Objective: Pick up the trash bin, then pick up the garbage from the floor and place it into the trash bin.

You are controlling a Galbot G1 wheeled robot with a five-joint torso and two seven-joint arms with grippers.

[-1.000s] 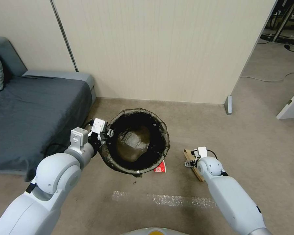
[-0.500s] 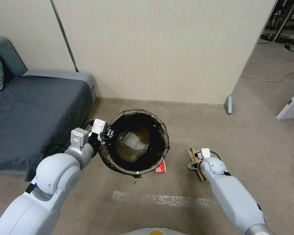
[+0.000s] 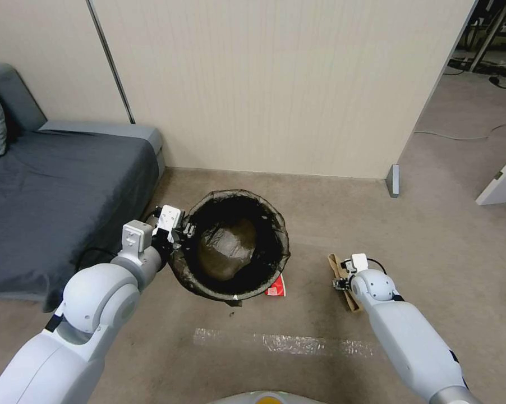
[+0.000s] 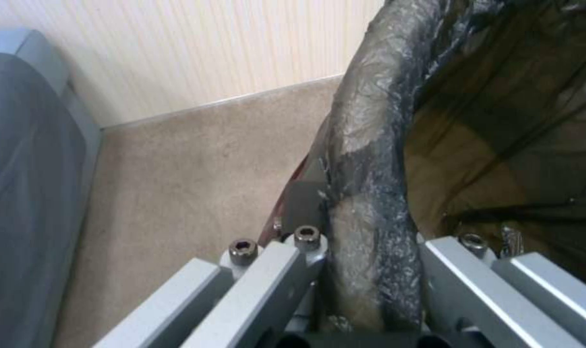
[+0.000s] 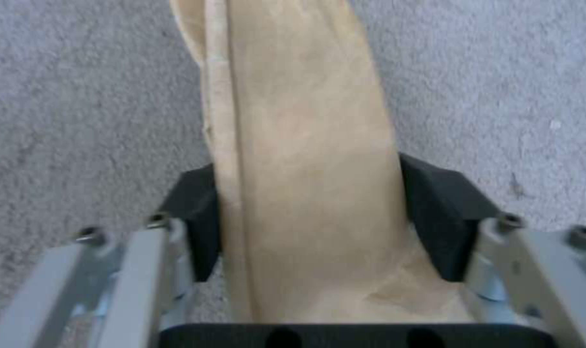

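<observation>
The trash bin [image 3: 283, 227], lined with a dark bag, hangs tilted just above the floor [image 3: 331, 224]. My left gripper [image 3: 181, 231] is shut on its left rim; up close, the liner-covered rim [image 4: 370, 145] runs between the two fingers [image 4: 277, 270]. A tan paper bag [image 3: 335, 264] lies low over the carpet to the right of the bin. My right gripper [image 3: 340, 280] is closing on it, its dark pads [image 5: 199, 222] on both sides of the paper bag [image 5: 306, 145]. A red-and-white wrapper [image 3: 275, 287] lies on the floor, partly hidden under the bin's near edge.
A grey sofa [image 3: 56, 185] stands close on the left, a panelled wall [image 3: 264, 84] behind the bin. A strip of clear tape [image 3: 281, 343] crosses the carpet near me. A cable [image 3: 455, 136] and white furniture [image 3: 502, 182] are at the far right.
My right gripper has shifted a little to the right, moving the paper bag with it. The bin and left arm have barely moved.
</observation>
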